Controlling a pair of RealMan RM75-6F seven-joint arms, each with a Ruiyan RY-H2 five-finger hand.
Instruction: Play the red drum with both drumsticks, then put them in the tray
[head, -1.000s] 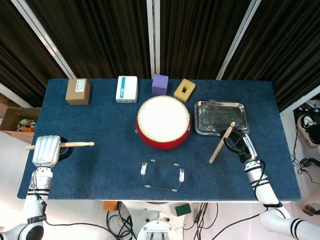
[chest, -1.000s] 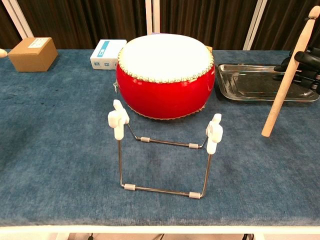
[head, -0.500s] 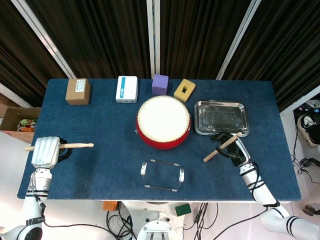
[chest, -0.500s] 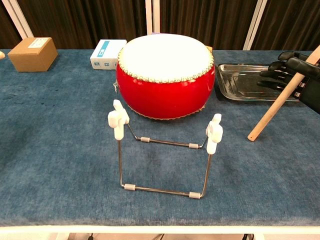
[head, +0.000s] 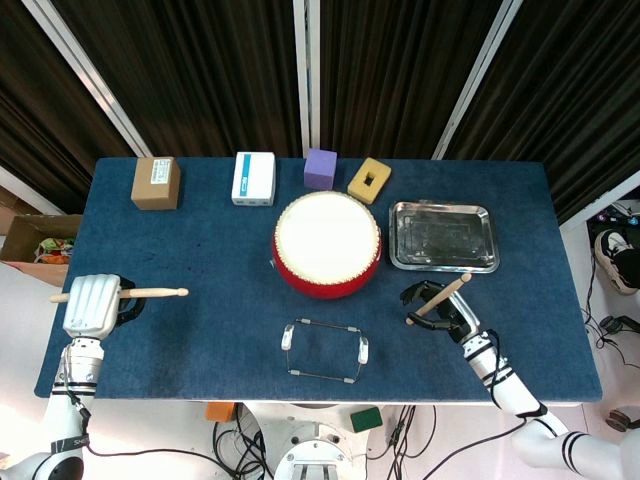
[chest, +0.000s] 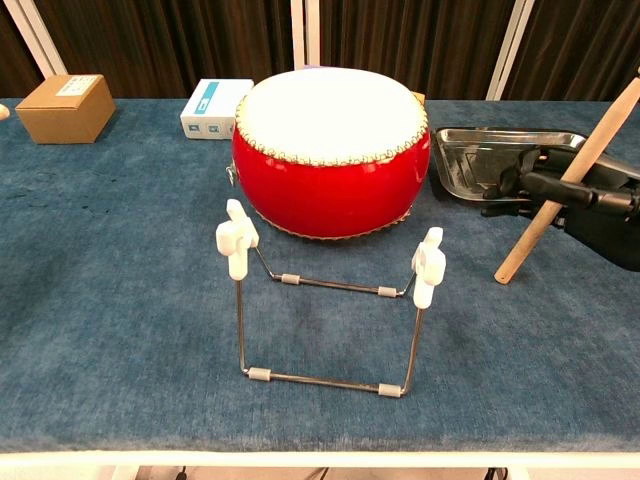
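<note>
The right hand (head: 443, 308) has withdrawn from the tray (head: 443, 237), gripping its drumstick (head: 437, 300).

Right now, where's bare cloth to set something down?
Free: the wide patch between the left robot hand, drum and wire stand; also the far-right cloth beyond the tray. Crowded: the back row of boxes, and where the right robot hand holds its drumstick.

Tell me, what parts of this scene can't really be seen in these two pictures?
- Left hand: outside the chest view, beyond its left edge; only the head view shows it.
- Left drumstick: its middle is hidden inside that hand.
- Label on the white box: too small to read in either view.
- Purple block: hidden behind the red drum in the chest view.
</note>
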